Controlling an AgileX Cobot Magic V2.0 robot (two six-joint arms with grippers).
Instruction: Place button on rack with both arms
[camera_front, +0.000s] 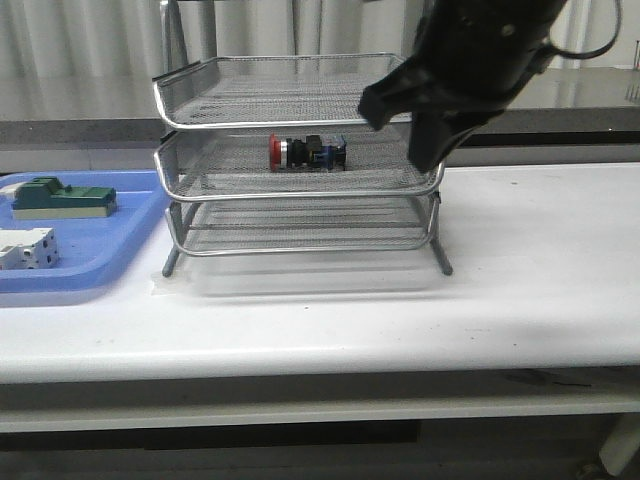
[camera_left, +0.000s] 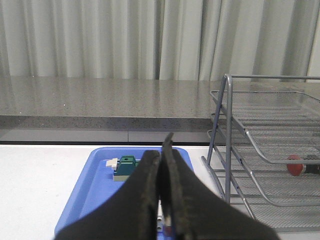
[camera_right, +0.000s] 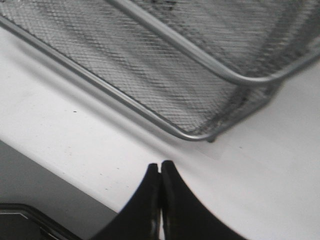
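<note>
The button (camera_front: 308, 152), with a red head and a dark rear block, lies on its side in the middle tray of the silver wire rack (camera_front: 300, 246). Its red head also shows in the left wrist view (camera_left: 295, 166), inside the rack (camera_left: 227, 135). My right arm (camera_front: 470, 60) hangs above the rack's right front corner. Its gripper (camera_right: 160, 164) is shut and empty over the white table, beside the rack's corner (camera_right: 150, 117). My left gripper (camera_left: 161, 147) is shut and empty above the blue tray, left of the rack. It is out of the front view.
A flat blue tray (camera_front: 130, 240) sits left of the rack and holds a green block (camera_front: 60, 197) and a white boxy component (camera_front: 25, 248). The tray (camera_left: 95, 175) and the green block (camera_left: 126, 166) also show in the left wrist view. A grey counter and curtains stand behind.
</note>
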